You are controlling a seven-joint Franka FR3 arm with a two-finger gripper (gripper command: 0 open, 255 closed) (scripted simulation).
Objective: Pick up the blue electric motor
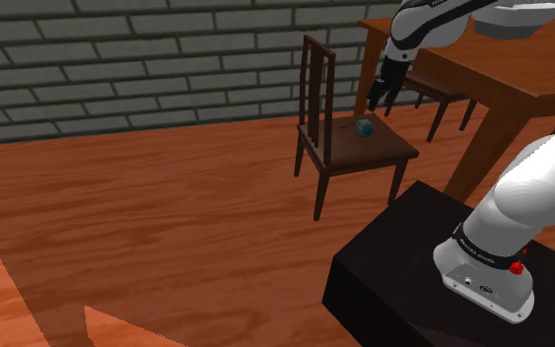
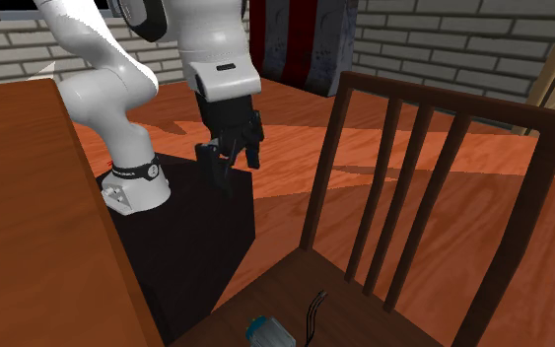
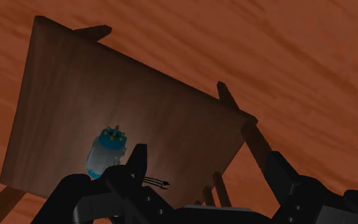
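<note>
Motor (image 1: 365, 129) lies on chair seat (image 1: 349, 150), wires (image 3: 155, 182) trailing. Gripper (image 1: 377, 99) hangs above, fingers (image 3: 138, 159) spread, nothing held. Looks rigid, light, likely to roll; pinch across the round body, clear of wires.

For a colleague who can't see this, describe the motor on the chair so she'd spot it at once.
Find the dark slat-backed chair beside the wooden table. On its seat lies the motor, a small stubby cylinder. Unlike the thin dark wires beside it, it is bright blue.
</note>
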